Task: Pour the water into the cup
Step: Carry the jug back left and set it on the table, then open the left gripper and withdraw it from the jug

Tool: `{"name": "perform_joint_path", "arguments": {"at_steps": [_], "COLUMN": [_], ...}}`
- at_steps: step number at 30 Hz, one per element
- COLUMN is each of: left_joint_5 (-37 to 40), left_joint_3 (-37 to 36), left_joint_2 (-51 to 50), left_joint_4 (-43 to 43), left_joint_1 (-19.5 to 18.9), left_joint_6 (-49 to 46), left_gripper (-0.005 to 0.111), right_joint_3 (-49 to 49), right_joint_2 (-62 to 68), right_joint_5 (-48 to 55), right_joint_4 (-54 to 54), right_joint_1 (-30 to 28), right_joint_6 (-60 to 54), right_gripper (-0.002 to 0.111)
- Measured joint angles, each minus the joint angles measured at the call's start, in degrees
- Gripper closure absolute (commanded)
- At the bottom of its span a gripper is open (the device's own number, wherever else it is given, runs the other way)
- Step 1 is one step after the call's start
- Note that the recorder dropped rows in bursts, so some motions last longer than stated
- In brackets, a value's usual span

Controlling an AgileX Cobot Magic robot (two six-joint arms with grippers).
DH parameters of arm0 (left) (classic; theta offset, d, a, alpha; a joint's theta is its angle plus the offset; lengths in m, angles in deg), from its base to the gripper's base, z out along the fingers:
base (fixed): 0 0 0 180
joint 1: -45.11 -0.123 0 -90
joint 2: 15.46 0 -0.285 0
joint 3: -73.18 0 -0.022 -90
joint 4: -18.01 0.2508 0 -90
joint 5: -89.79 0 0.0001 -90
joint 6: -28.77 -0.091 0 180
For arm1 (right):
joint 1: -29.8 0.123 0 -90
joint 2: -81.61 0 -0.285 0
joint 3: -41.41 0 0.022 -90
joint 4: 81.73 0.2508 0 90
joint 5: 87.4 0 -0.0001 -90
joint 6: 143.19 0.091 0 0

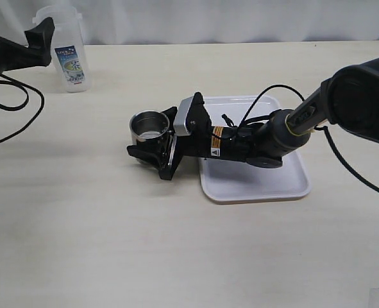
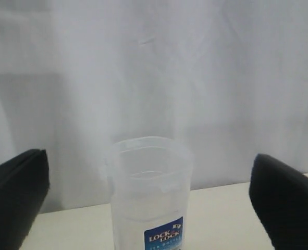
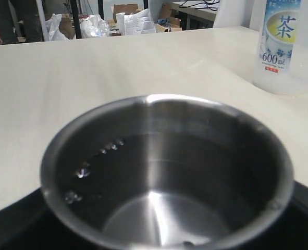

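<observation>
Upright stands the clear blue-labelled plastic jug (image 1: 67,58) at ten o'clock: left end effector (image 2: 148,174) gapes empty; right end effector (image 1: 152,135) clamps the grey steel cup (image 3: 167,172).

cup (image 1: 149,127) left of tray (image 1: 285,183) | jug (image 1: 68,58) rear-left of cup (well apart)

My right pincer (image 1: 149,133) is matte black, with a silver-grey camera block (image 1: 188,115) behind it. An orange-and-yellow warning sticker (image 1: 217,142) wraps my wrist, and thin black cables (image 1: 279,86) loop alongside. My left pincer (image 1: 46,43) seems plain black too, though it is partly out of frame.
</observation>
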Motion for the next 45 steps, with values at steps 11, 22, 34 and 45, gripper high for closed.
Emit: {"name": "perform_joint_path", "arguments": {"at_steps": [11, 22, 34, 45], "left_joint_5": [6.61, 51.51, 70.97, 71.1], "left_joint_3": [-10.13, -11.22, -11.22, -11.22], "left_joint_2": [19.72, 60.25, 85.13, 87.79], "left_joint_4": [0.09, 0.09, -0.28, -0.28], "left_joint_1": [0.0, 0.0, 0.0, 0.11], "left_joint_6": [0.24, 3.3, 3.65, 3.65], "left_gripper": [0.009, 0.009, 0.009, 0.009], "right_joint_3": [0.0, 0.0, 0.0, 0.0], "right_joint_2": [0.0, 0.0, 0.0, 0.0], "right_joint_5": [0.0, 0.13, 0.23, 0.23], "right_joint_4": [0.0, 0.0, 0.0, 0.0], "right_joint_1": [0.0, 0.0, 0.0, 0.0], "right_joint_6": [0.0, 0.0, 0.0, 0.0], "right_gripper": [0.104, 0.104, 0.104, 0.104]}}
